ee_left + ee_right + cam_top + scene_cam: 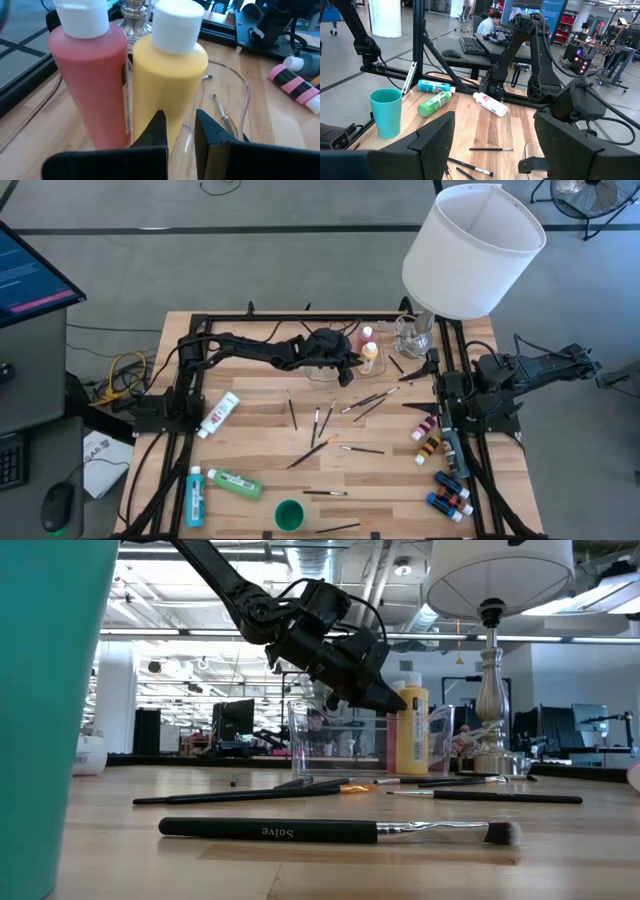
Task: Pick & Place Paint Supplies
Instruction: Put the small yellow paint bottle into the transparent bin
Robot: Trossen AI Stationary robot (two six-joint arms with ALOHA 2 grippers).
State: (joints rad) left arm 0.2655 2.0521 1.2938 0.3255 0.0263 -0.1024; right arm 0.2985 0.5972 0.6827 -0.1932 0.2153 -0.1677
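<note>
Left tool [180, 131] pinched shut, empty, beside yellow bottle [170, 75] (white cap); right tool [492, 145] parted, empty.

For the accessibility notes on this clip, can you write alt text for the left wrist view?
The left gripper, its fingers closed with only a narrow gap, sits close in front of a yellow paint bottle with a white cap. A red paint bottle stands right beside it. Farther off on the wooden table lie a thin brush and a pink tube with black stripes.

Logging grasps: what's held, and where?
Left gripper pinched shut, empty, by the yellow bottle; right gripper open, empty.
</note>
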